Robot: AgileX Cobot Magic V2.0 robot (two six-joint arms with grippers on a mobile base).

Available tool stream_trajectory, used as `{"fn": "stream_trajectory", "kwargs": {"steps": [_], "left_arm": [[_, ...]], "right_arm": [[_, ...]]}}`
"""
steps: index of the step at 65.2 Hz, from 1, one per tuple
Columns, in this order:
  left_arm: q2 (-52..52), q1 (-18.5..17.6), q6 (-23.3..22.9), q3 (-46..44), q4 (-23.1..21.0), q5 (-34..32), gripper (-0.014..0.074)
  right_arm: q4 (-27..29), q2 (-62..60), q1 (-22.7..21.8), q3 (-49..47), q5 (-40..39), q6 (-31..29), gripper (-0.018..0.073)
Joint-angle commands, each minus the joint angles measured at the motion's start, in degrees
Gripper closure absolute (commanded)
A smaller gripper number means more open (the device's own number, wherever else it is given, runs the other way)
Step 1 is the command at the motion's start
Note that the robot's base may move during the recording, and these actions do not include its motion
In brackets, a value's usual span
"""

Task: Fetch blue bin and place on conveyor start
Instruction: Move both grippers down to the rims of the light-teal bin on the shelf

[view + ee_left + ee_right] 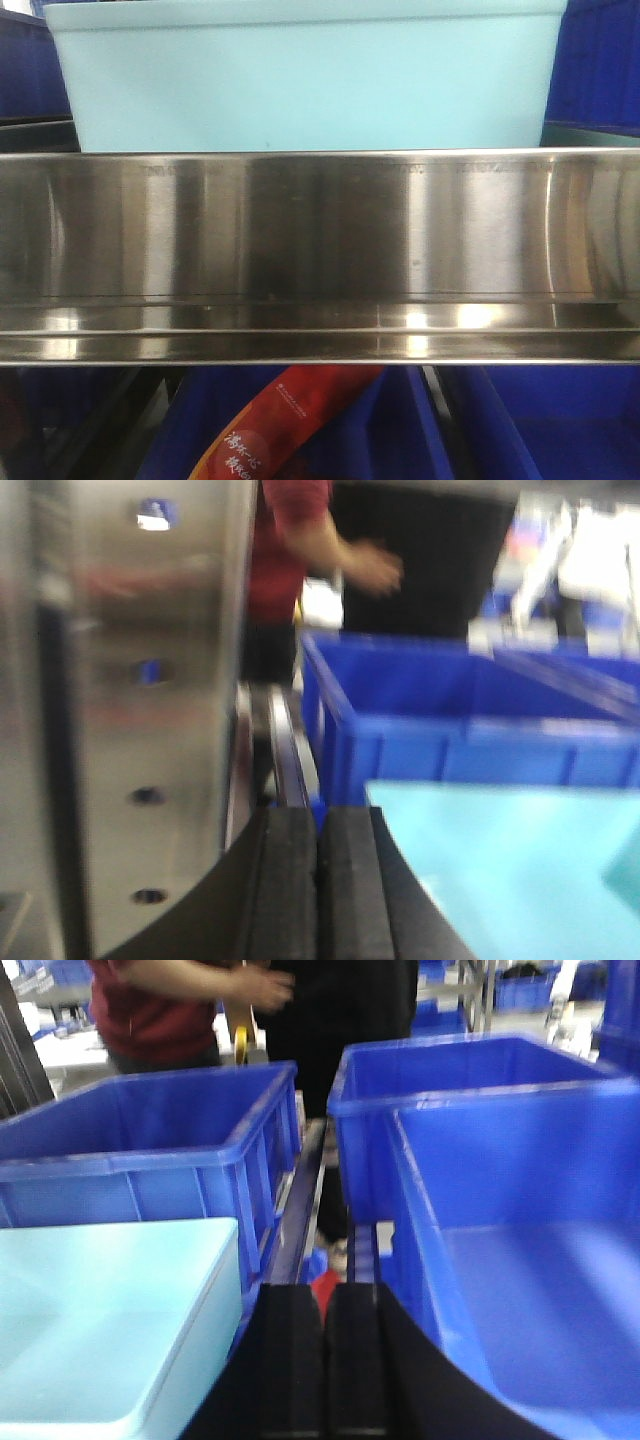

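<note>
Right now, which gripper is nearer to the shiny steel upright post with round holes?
Left. The left gripper sits just right of the shiny steel post; the right gripper is beyond the pale aqua plastic bin, on its far side.

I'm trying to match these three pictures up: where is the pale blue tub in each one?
Front-facing view: the pale blue tub fills the top, above the shiny steel rail.
Left wrist view: the tub sits lower right.
Right wrist view: the tub sits lower left.
Shared landmark: dark blue crates beside it.
</note>
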Motion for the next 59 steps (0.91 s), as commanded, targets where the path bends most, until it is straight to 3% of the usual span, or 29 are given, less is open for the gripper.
{"fn": "stream_trajectory", "kwargs": {"steps": [1, 6, 21, 30, 33, 38, 46, 52, 59], "left_arm": [[4.1, -1.1, 0.9, -5.1, -0.5, 5.6, 0.0707], [7.5, -3.2, 0.9, -8.0, -1.2, 7.6, 0.0707], [14.9, -14.7, -0.7, -12.4, -0.1, 6.9, 0.0707], [20.6, -18.2, -10.5, -15.7, 7.5, 7.0, 0.0707], [23.1, -19.1, -15.7, -17.7, 11.3, 7.6, 0.0707], [28.1, -20.6, -24.1, -22.2, 18.9, 12.4, 0.0707], [36.2, -23.6, -31.1, -31.3, 27.0, 23.6, 0.0707], [41.5, -24.0, -34.0, -37.0, 28.3, 26.6, 0.0707], [47.0, -24.0, -34.3, -42.9, 27.7, 32.6, 0.0707]], "right_arm": [[1.4, 4.2, 1.0, -2.9, 0.6, -0.2, 0.0724], [1.4, 7.4, 4.0, -5.0, 0.9, -0.4, 0.0724], [1.4, 16.0, 17.2, -10.3, 0.5, -2.5, 0.0722], [0.9, 21.6, 19.4, -14.0, 1.1, 2.3, 0.0702], [0.4, 23.9, 19.4, -15.8, 2.2, 3.4, 0.0700], [-4.0, 27.9, 19.5, -19.2, 5.8, 7.7, 0.0700], [-17.8, 33.6, 22.3, -24.8, 12.4, 21.3, 0.0700], [-25.4, 38.0, 23.7, -29.3, 19.0, 28.9, 0.0700], [-24.4, 44.0, 23.8, -34.9, 25.4, 29.4, 0.0700]]}}
